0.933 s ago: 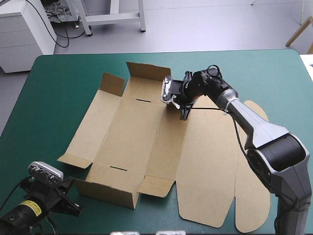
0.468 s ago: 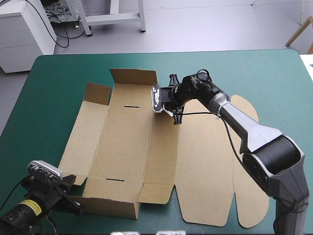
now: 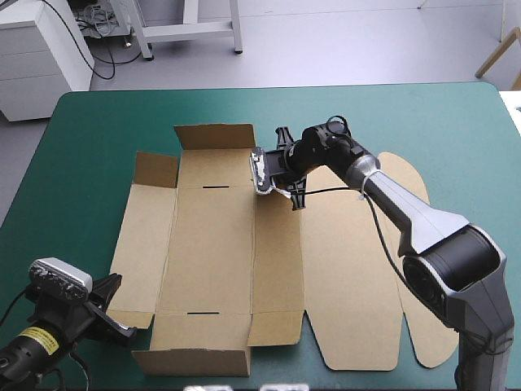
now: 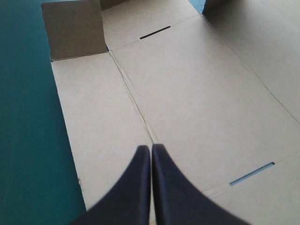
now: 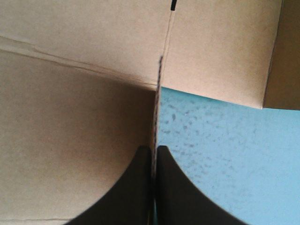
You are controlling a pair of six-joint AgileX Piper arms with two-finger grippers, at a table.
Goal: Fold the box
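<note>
Brown box (image 3: 212, 252) lies opened out on the teal-green cover (image 3: 81, 138): 2 far flaps and the near wall raised, rounded lid panels flat at right. The right gripper (image 3: 297, 201) is at the box's far edge, just beside the taller flap. The left gripper (image 3: 120, 330) is at the near-left corner, beside a side flap.

Bright, even light falls from overhead across the tabletop (image 3: 89, 155), and the shadows are soft and short. On the box (image 3: 212, 261), the raised flap (image 3: 216, 135) toward the tabletop's far edge is a shade duller than the flat board, and the standing wall (image 3: 191, 362) at the near edge shows a darker face. A faint shadow lies on the board under the right gripper (image 3: 295, 198). In the right wrist view the board on one side of the held wall darkens toward the black fingers (image 5: 133, 192). The teal-green cover (image 5: 225, 154) on the other side is fully lit. In the left wrist view the upright flap (image 4: 75, 30) is dimmer than the flat board.
</note>
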